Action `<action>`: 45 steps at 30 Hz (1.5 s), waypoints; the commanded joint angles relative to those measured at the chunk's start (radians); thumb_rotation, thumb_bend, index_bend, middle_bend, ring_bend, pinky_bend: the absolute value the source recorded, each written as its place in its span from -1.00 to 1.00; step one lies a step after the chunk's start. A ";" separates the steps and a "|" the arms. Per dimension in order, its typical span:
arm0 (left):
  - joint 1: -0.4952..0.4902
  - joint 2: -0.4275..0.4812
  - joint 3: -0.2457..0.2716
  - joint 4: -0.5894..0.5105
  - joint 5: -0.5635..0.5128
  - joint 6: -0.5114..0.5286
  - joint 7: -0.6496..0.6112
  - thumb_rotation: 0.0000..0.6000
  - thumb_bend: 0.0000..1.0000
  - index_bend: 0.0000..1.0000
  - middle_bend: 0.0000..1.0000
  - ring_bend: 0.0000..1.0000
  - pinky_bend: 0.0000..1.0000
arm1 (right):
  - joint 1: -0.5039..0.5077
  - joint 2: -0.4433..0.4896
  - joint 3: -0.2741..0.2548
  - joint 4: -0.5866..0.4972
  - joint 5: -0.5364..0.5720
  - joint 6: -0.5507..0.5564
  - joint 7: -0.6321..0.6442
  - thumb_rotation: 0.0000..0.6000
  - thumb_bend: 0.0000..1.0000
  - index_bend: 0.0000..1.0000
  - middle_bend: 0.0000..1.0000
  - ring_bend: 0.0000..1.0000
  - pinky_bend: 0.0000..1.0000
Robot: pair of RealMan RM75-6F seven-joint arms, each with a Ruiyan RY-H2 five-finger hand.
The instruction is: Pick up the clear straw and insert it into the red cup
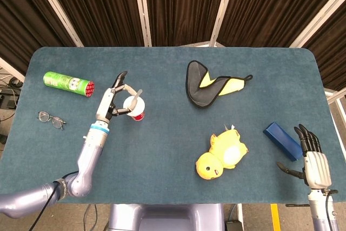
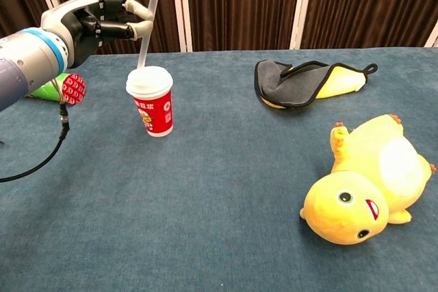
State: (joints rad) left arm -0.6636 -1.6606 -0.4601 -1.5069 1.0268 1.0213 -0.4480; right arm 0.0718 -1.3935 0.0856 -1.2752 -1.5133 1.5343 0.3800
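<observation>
The red cup with a white lid stands upright on the left half of the table. A clear straw leans slightly right, its lower end at the back left edge of the lid. My left hand pinches the straw near its upper part, just left of and above the cup. At the near right corner my right hand rests with fingers spread and nothing in it; the chest view does not show it.
A green can lies at the far left with glasses in front of it. A grey-yellow mitt lies at centre back, a yellow plush duck in front, a blue box by my right hand.
</observation>
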 commanded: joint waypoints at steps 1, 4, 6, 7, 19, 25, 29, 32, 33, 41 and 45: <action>0.007 -0.005 0.009 0.015 0.006 -0.002 -0.014 1.00 -0.16 0.10 -0.99 -1.00 -1.00 | 0.000 0.001 0.000 -0.001 0.000 -0.001 -0.001 1.00 -0.87 -1.00 -1.00 -1.00 -1.00; 0.012 -0.008 0.019 0.034 0.014 -0.007 -0.029 1.00 -0.16 0.06 -0.99 -1.00 -1.00 | 0.000 0.001 0.000 -0.002 0.002 -0.002 -0.003 1.00 -0.87 -1.00 -1.00 -1.00 -1.00; 0.015 -0.009 0.027 0.044 0.022 -0.007 -0.030 1.00 -0.17 -0.02 -1.00 -1.00 -1.00 | 0.000 0.001 0.000 -0.002 0.003 -0.004 -0.003 1.00 -0.87 -1.00 -1.00 -1.00 -1.00; 0.016 -0.009 0.033 0.051 0.027 -0.004 -0.025 1.00 -0.21 -0.09 -1.00 -1.00 -1.00 | 0.000 0.001 -0.001 -0.002 0.003 -0.005 -0.004 1.00 -0.87 -1.00 -1.00 -1.00 -1.00; 0.054 0.028 0.049 0.016 0.057 0.033 -0.016 1.00 -0.43 -0.45 -1.00 -1.00 -1.00 | -0.001 0.002 -0.003 -0.003 -0.001 -0.003 -0.015 1.00 -0.87 -1.00 -1.00 -1.00 -1.00; 0.095 0.089 0.087 -0.049 0.117 0.091 0.041 1.00 -0.43 -0.45 -1.00 -1.00 -1.00 | -0.002 0.003 -0.002 -0.003 0.002 -0.004 -0.019 1.00 -0.87 -1.00 -1.00 -1.00 -1.00; 0.148 0.169 0.165 -0.101 0.189 0.160 0.180 1.00 -0.44 -0.45 -1.00 -1.00 -1.00 | -0.002 0.006 -0.006 -0.004 0.010 -0.020 -0.030 1.00 -0.87 -1.00 -1.00 -1.00 -1.00; 0.193 0.233 0.233 -0.121 0.253 0.227 0.316 1.00 -0.47 -0.49 -1.00 -1.00 -1.00 | -0.001 0.010 -0.009 -0.009 0.013 -0.028 -0.043 1.00 -0.87 -1.00 -1.00 -1.00 -1.00; 0.212 0.259 0.260 -0.121 0.279 0.255 0.378 1.00 -0.49 -0.51 -1.00 -1.00 -1.00 | -0.002 0.011 -0.009 -0.011 0.012 -0.027 -0.046 1.00 -0.88 -1.00 -1.00 -1.00 -1.00; 0.408 0.426 0.466 -0.184 0.373 0.441 0.698 1.00 -0.63 -0.78 -1.00 -1.00 -1.00 | -0.002 0.013 -0.017 -0.013 0.002 -0.025 -0.108 1.00 -0.88 -1.00 -1.00 -1.00 -1.00; 0.459 0.432 0.499 -0.142 0.386 0.480 0.700 1.00 -0.63 -0.84 -1.00 -1.00 -1.00 | 0.000 0.015 -0.021 -0.010 -0.002 -0.029 -0.120 1.00 -0.89 -1.00 -1.00 -1.00 -1.00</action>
State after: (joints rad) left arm -0.2378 -1.2455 0.0143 -1.6636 1.3950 1.4734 0.2482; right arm 0.0711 -1.3786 0.0658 -1.2860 -1.5143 1.5060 0.2621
